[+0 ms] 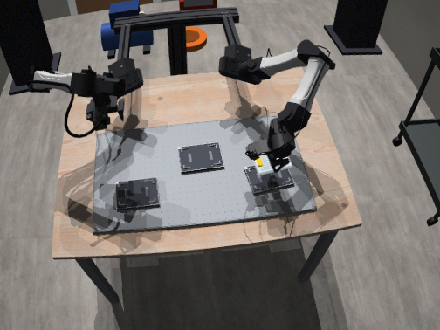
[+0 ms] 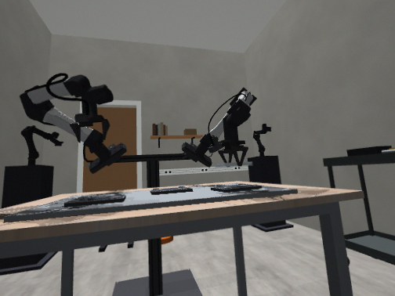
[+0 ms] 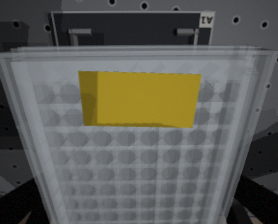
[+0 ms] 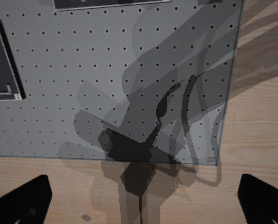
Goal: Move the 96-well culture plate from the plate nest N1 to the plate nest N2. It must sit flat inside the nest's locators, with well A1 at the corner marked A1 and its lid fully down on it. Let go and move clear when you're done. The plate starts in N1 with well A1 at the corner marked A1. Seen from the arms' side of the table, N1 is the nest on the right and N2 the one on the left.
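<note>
The culture plate [image 1: 265,166] [image 2: 225,166] [image 3: 135,157] is whitish, with a clear lid on it and a yellow label near one short end. My left gripper [image 1: 279,164] [image 2: 232,162] [image 3: 138,176] is shut on its long sides and holds it in the air, roughly level, above nest N2 [image 1: 285,182] [image 2: 236,188] [image 3: 132,37]. In the left wrist view N2's A1 mark shows beyond the label end, at the upper right; the plate hides most of the nest. Nest N1 [image 1: 137,193] [image 2: 95,200] holds no plate. My right gripper [image 1: 106,116] [image 2: 93,134] [image 4: 143,183] is open and empty, away from the nests.
A third, empty nest [image 1: 201,157] [image 2: 172,190] [image 4: 6,70] lies between N1 and N2 on the grey perforated board [image 1: 175,209]. The board rests on the wooden table [image 1: 175,244]. The arm mounting frame [image 1: 176,17] stands at the table's arm side.
</note>
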You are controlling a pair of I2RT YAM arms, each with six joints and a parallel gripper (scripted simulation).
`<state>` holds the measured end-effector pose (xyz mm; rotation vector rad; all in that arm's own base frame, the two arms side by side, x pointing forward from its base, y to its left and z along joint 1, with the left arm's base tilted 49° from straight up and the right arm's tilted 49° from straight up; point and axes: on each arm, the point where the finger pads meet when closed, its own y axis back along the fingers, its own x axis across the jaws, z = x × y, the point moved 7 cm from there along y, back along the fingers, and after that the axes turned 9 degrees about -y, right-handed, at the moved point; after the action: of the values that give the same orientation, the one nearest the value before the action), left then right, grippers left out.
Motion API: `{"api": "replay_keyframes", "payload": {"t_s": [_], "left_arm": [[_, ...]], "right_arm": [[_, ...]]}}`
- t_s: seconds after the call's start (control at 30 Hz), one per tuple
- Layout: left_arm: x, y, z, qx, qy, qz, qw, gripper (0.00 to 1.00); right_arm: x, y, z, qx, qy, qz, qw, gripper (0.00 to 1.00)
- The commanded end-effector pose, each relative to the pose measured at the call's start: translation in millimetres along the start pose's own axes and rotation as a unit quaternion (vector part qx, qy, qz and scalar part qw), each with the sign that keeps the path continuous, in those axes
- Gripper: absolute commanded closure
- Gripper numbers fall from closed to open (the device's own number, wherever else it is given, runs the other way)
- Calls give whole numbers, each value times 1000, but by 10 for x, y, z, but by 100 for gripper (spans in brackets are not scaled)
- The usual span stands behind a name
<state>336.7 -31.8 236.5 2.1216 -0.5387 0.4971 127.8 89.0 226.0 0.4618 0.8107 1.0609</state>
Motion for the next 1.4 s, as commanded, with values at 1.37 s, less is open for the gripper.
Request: {"api": "replay_keyframes", "payload": {"t_s": [1.37], "left_arm": [[4,-724,23,-4,-5,-7,1000,100]], "right_arm": [[59,11,-27,5,9,-51,999,0]]}}
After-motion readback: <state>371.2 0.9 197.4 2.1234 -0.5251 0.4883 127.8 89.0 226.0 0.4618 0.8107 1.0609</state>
